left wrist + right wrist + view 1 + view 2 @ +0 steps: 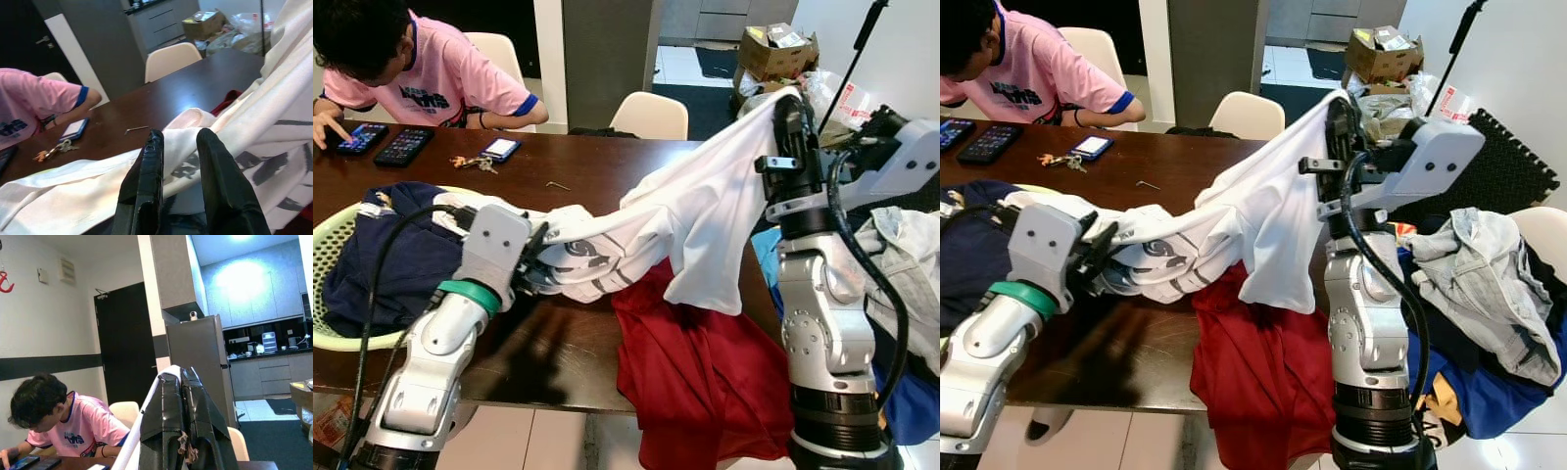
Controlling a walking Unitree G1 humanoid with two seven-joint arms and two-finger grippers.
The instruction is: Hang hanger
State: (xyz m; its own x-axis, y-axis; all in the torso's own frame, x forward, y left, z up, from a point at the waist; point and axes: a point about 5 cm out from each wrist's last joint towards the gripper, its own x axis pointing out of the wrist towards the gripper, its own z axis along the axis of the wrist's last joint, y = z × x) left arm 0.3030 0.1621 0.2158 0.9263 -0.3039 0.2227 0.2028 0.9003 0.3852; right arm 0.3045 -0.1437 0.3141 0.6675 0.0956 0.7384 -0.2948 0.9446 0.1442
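Note:
A white T-shirt (705, 206) with a dark print hangs stretched across the dark wooden table (607, 162). My right gripper (790, 103) is raised high at the right and is shut on the shirt's top edge; its fingers (168, 401) press together with the white cloth beside them. My left gripper (540, 250) is low at the shirt's printed end, above the table. In the left wrist view its fingers (149, 161) stand slightly apart, with a fold of the shirt (244, 127) between and behind them. No hanger can be seen.
A red garment (695, 372) droops over the table's near edge. A green laundry basket (333, 245) with a navy garment (401, 255) sits at the left. A person in pink (421, 73) sits at the far side with phones (403, 145) and keys (470, 162). Clothes (1479, 274) pile up at the right.

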